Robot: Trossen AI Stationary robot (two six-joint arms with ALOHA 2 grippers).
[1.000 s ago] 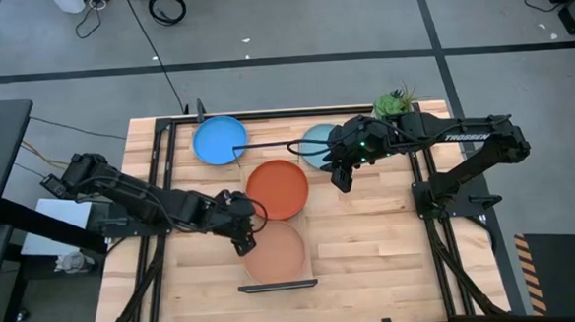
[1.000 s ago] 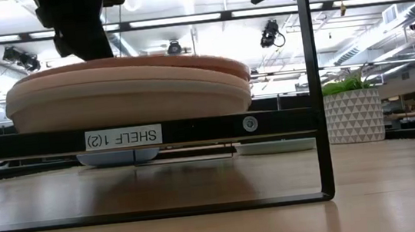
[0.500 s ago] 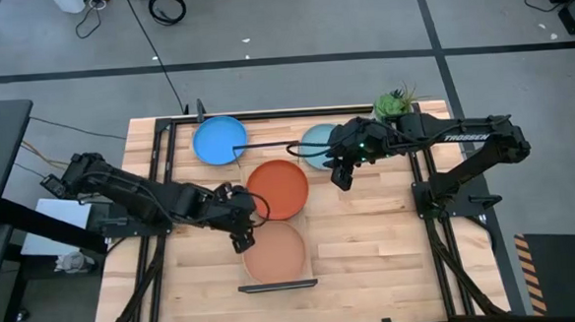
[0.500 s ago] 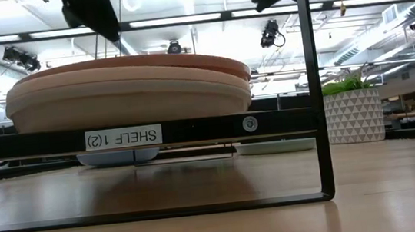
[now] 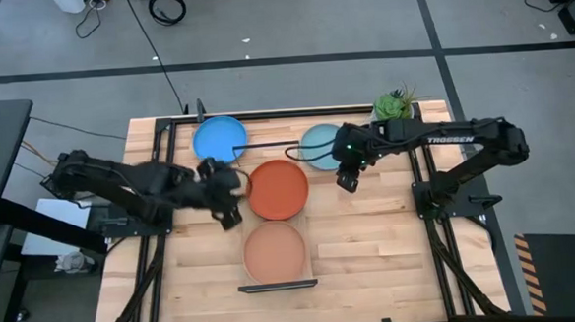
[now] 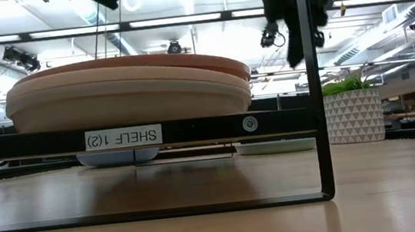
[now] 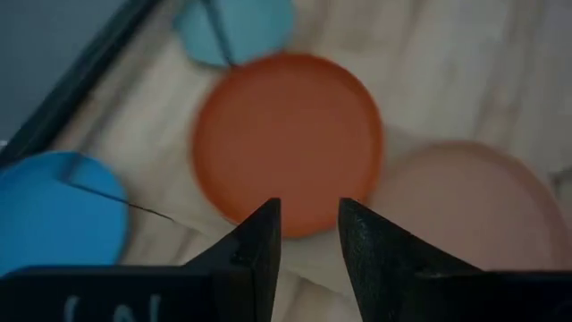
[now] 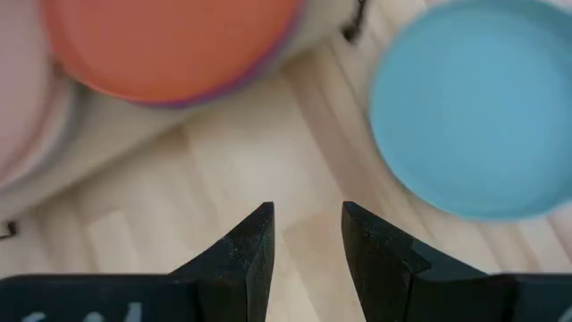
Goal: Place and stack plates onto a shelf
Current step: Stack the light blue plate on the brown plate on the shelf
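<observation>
The shelf (image 6: pixel 193 129) bears a near stack of plates: a cream plate (image 6: pixel 125 101) under a terracotta plate (image 5: pixel 274 250). Farther along it lies an orange plate (image 5: pixel 276 189) with a magenta rim (image 8: pixel 234 82) showing beneath it. A bright blue plate (image 5: pixel 219 140) and a light blue plate (image 5: pixel 321 144) lie flat on the table at the far side. My left gripper (image 5: pixel 227 211) hangs open above the table, left of the orange plate (image 7: pixel 286 143). My right gripper (image 5: pixel 346 184) is open over bare wood between the orange plate and the light blue plate (image 8: pixel 474 107).
A white plant pot (image 5: pixel 393 103) stands at the table's far right corner. The shelf's black wire frame (image 6: pixel 313 82) rises at its near end. Bare tabletop lies to the near left and near right of the shelf.
My left gripper has risen from the terracotta plate on the near stack and drawn back toward the table's left and far side, leaving the plate lying there. My right gripper has come down toward the table beside the light blue plate, tipping more steeply downward.
</observation>
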